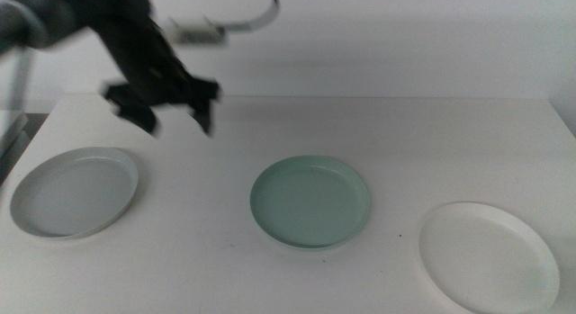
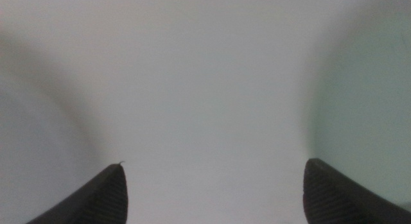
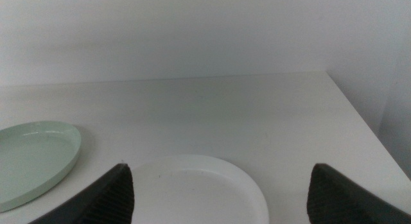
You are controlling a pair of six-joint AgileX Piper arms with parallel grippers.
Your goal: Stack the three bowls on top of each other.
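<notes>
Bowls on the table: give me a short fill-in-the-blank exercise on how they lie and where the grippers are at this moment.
1. The mint green bowl lies between the pale grey bowl and the ____ bowl.
2. The number of bowls stacked on another is ____.
3. The left gripper hangs above the table with its jaws ____.
4. The right gripper sits nearest the ____ bowl.

Missing words: white; zero; open; white
</notes>
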